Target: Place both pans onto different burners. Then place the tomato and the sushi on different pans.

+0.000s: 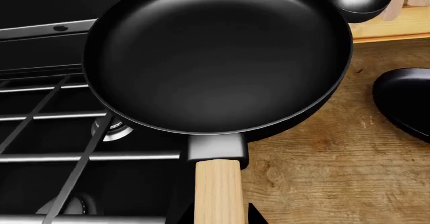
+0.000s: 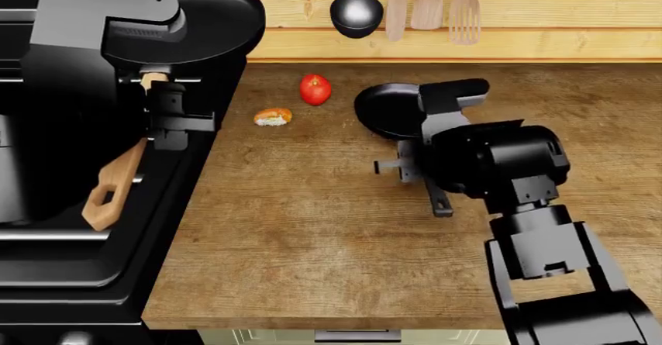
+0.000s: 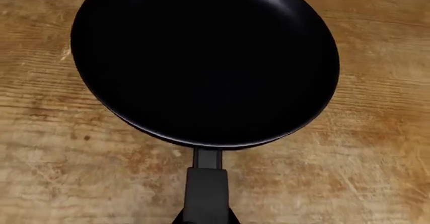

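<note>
Wooden countertop (image 2: 331,229), stove (image 2: 62,267) at frame left; left gripper (image 1: 218,219) clamps larger pan (image 1: 215,53) by its handle; right gripper (image 3: 205,219) grips smaller pan (image 3: 201,58); tomato (image 2: 315,89), sushi (image 2: 273,116) upper centre.

a simulated kitchen: a black stove (image 2: 62,283) with grates and a silver burner ring (image 1: 114,129) sits against the left edge of a wooden countertop (image 2: 331,236); along its far edge, a ladle (image 2: 356,8) and spatulas.
</note>
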`<state>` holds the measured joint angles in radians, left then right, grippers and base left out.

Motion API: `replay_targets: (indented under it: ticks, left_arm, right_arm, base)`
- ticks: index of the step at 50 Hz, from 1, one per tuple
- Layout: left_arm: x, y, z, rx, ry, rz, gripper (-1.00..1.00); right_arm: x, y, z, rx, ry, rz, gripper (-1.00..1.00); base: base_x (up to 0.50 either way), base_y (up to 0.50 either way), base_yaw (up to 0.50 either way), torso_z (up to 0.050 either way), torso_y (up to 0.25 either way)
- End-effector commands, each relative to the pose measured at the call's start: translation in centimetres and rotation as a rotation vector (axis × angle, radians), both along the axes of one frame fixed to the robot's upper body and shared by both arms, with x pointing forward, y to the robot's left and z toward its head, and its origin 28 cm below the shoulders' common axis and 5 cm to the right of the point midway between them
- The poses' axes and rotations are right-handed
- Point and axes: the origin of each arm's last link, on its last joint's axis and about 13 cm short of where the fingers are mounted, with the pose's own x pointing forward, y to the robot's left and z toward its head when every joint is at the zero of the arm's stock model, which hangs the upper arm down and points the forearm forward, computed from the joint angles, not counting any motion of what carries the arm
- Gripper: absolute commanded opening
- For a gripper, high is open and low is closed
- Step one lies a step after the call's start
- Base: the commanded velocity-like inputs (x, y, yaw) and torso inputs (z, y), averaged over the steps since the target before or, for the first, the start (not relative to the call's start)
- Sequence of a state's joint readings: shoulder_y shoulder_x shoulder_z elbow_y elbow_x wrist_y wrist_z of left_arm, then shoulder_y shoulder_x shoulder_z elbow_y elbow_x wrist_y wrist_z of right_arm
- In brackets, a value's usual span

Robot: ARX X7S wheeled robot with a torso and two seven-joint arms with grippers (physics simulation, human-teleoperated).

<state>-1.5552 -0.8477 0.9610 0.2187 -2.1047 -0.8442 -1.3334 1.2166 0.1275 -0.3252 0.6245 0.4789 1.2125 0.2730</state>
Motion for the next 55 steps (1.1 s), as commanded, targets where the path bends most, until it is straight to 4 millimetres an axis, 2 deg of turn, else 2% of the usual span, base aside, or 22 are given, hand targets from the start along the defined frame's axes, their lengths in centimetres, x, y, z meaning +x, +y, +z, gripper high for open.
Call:
replay_targets:
  ticks: [1, 11, 17, 18, 24, 26, 27, 30, 32, 33, 45, 55]
  left_arm:
    - [0.0, 0.4, 1.6, -0.012, -0.089, 0.032, -1.00]
    - [-0.1, 0.5, 1.7, -0.017, -0.099, 0.028, -1.00]
    - [0.0, 0.5, 1.7, -0.020, -0.100, 0.028, -1.00]
    - [-0.1, 0.6, 1.6, -0.035, -0.105, 0.020, -1.00]
    - [-0.4, 0.9, 1.5, -0.045, -0.110, 0.020, -1.00]
    - [-0.4, 0.9, 1.5, -0.045, -0.110, 0.020, -1.00]
    - [-0.4, 0.9, 1.5, -0.046, -0.110, 0.021, -1.00]
    - [-0.7, 0.9, 1.7, -0.047, -0.115, 0.019, -1.00]
    - [-0.8, 0.8, 1.7, -0.045, -0.116, 0.017, -1.00]
    - [-0.9, 0.8, 1.7, -0.043, -0.116, 0.014, -1.00]
    - [-1.0, 1.0, 2.0, -0.046, -0.122, 0.021, -1.00]
    - [-0.9, 0.9, 2.2, -0.046, -0.127, 0.020, -1.00]
  right_arm:
    - [-0.8, -0.2, 3.3, 0.013, -0.204, 0.007, -1.00]
    - [-2.0, -0.3, 5.5, 0.044, -0.423, 0.029, -1.00]
    - [-2.3, -0.3, 5.9, 0.062, -0.435, 0.037, -1.00]
    - [-4.2, -0.6, 7.6, 0.125, -0.434, 0.069, -1.00]
    - [-7.1, -1.1, 8.8, 0.109, -0.433, 0.058, -1.00]
    - [-7.2, -1.1, 8.8, 0.109, -0.433, 0.058, -1.00]
    - [-8.2, -2.2, 9.2, 0.073, -0.450, 0.001, -1.00]
    - [-10.5, -2.3, 9.5, 0.020, -0.461, -0.066, -1.00]
    - [-12.3, -2.0, 9.7, 0.063, -0.455, 0.042, -1.00]
    - [-12.7, -2.2, 9.8, 0.059, -0.467, 0.037, -1.00]
    - [-12.0, -2.3, 9.5, 0.059, -0.479, 0.004, -1.00]
    - [-11.9, -2.3, 9.5, 0.053, -0.482, -0.001, -1.00]
  base:
    - [0.00, 0.00, 0.00, 0.000, 0.000]
    - [0.00, 0.00, 0.00, 0.001, 0.004]
    - [0.00, 0.00, 0.00, 0.002, 0.004]
    - [0.00, 0.00, 0.00, 0.000, 0.011]
    - [0.00, 0.00, 0.00, 0.002, 0.004]
    - [0.00, 0.00, 0.00, 0.000, 0.005]
    - [0.00, 0.00, 0.00, 0.000, 0.000]
    - [0.00, 0.00, 0.00, 0.003, 0.004]
    - [0.00, 0.00, 0.00, 0.000, 0.006]
    - [0.00, 0.00, 0.00, 0.000, 0.010]
    - [0.00, 0.00, 0.00, 0.002, 0.004]
    - [0.00, 0.49, 0.00, 0.001, 0.005]
